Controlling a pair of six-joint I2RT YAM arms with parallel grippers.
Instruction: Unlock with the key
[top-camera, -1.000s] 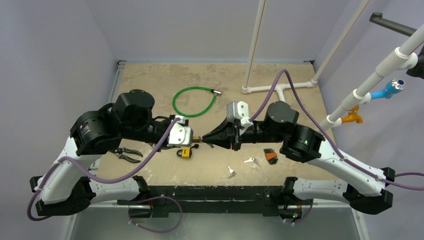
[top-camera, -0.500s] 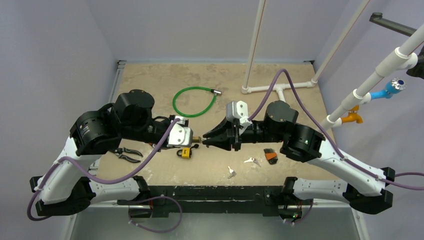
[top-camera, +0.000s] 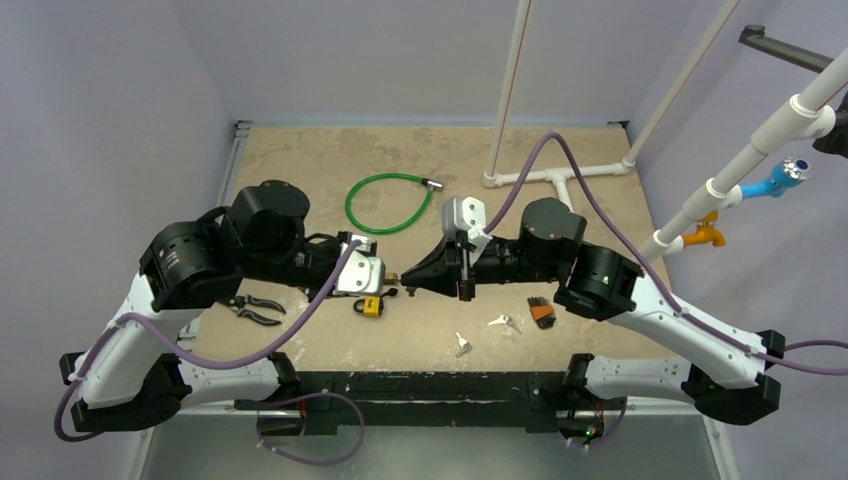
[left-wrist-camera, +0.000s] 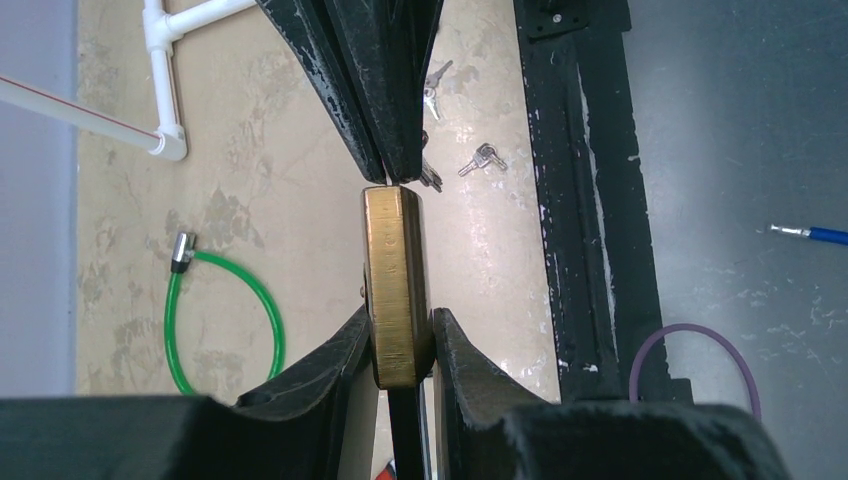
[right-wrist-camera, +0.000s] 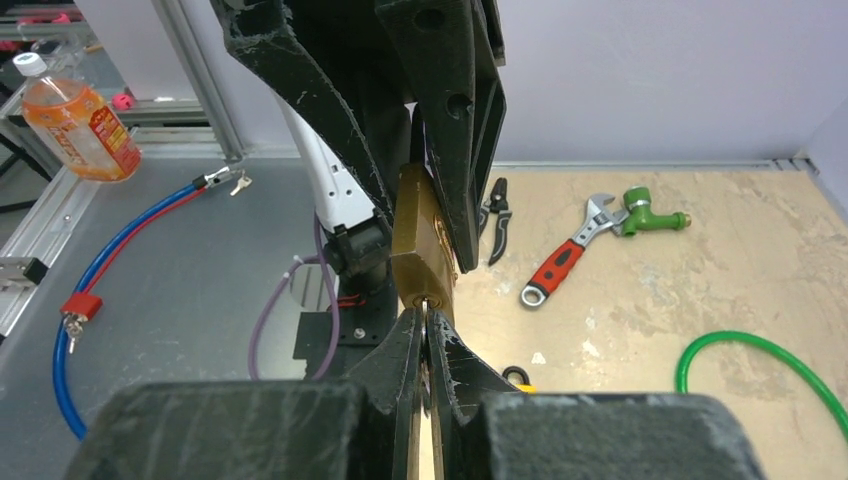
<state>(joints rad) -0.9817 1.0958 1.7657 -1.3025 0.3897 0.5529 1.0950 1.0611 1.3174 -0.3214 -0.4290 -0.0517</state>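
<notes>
- The left gripper (left-wrist-camera: 400, 322) pinches the brass padlock (left-wrist-camera: 396, 260) by its flat sides and holds it above the table (top-camera: 300, 160), between the two arms
- The right gripper (right-wrist-camera: 424, 322) meets the padlock's keyhole end, its fingers pressed together, seemingly on the key (right-wrist-camera: 425, 306), which is mostly hidden
- Spare keys (top-camera: 462, 344) lie on the table near its front edge

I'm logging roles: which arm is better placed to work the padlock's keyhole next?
Right arm: its jaws are shut right at the keyhole end of the brass padlock. The left arm is occupied, its jaws clamping the padlock's body.
</notes>
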